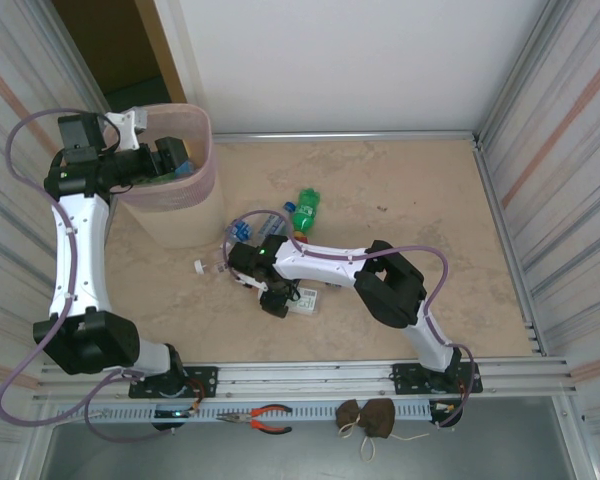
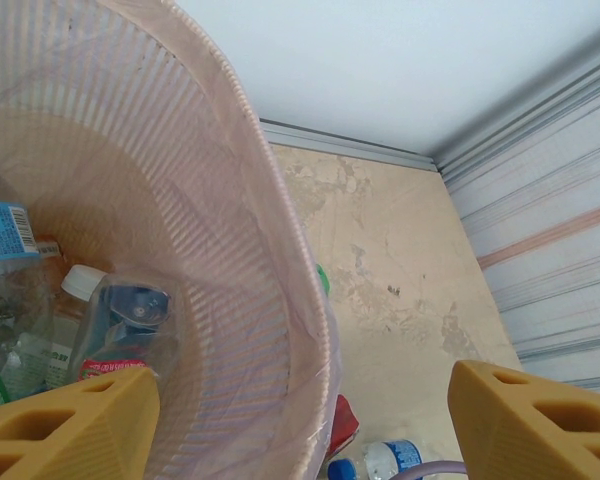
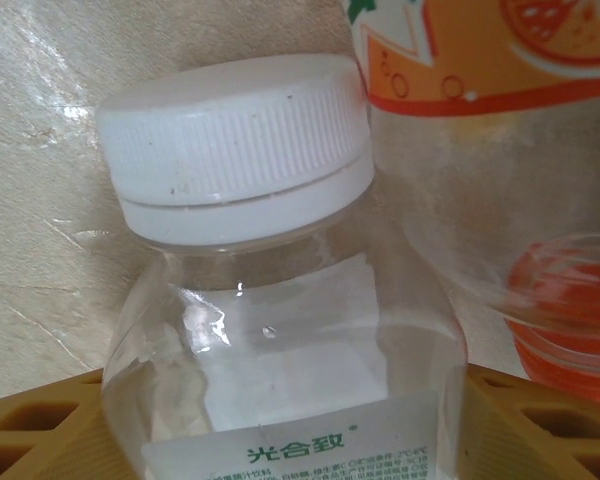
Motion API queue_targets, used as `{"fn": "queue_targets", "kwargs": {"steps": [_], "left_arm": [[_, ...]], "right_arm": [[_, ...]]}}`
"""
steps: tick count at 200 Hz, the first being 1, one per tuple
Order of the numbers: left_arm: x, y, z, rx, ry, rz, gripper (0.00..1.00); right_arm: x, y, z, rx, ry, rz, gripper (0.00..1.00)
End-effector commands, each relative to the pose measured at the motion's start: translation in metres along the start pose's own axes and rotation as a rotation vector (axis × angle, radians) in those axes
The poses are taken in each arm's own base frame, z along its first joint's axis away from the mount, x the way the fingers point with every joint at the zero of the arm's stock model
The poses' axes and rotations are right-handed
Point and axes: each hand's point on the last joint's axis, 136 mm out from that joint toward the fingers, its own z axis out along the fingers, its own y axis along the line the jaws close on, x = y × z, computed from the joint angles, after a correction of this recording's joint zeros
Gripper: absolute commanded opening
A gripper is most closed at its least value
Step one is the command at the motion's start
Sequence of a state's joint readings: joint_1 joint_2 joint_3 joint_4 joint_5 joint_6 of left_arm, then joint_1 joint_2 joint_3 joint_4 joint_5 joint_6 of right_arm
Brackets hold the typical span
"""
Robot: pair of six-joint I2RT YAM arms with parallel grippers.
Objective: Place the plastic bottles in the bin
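Note:
The pale-pink bin (image 1: 185, 200) stands at the far left, with several plastic bottles (image 2: 120, 330) lying inside it. My left gripper (image 1: 175, 160) hovers over the bin's rim (image 2: 310, 330), open and empty (image 2: 300, 435). On the floor lies a clear bottle with a white cap (image 3: 240, 150) and a white label (image 1: 305, 298). My right gripper (image 1: 277, 298) is low over it, its fingers (image 3: 40, 430) at both sides of the body, closing on it (image 3: 285, 420). An orange-labelled bottle (image 3: 480, 100) lies right beside it. A green bottle (image 1: 305, 210) and blue-capped bottles (image 1: 255, 225) lie just beyond.
A clear bottle with a white cap (image 1: 198, 266) lies on the floor near the bin. Striped cloth curtains (image 1: 550, 150) close in both sides, and a rail (image 1: 310, 375) runs along the near edge. Pliers (image 1: 265, 418) and a brown bundle (image 1: 370, 415) lie in front of it.

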State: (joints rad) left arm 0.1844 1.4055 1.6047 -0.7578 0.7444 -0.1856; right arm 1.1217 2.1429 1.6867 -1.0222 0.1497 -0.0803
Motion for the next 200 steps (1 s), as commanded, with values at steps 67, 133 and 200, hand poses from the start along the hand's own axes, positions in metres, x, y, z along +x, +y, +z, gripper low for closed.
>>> {"fn": "queue_targets", "kwargs": {"steps": [67,133,200], "left_arm": [[-0.002,-0.024,-0.020,0.059,-0.057,0.041,0.76],[-0.008,-0.054,-0.030,0.199,-0.140,0.123,0.75],[-0.005,-0.108,-0.030,0.344,-0.208,0.288,0.77]], "right_arm": [[0.001,0.012,-0.050,-0.143,-0.116,0.065,0.64],[-0.003,-0.028,-0.144,-0.360,-0.463,0.288,0.64],[0.008,-0.107,-0.247,-0.454,-0.948,0.546,0.65]]}}
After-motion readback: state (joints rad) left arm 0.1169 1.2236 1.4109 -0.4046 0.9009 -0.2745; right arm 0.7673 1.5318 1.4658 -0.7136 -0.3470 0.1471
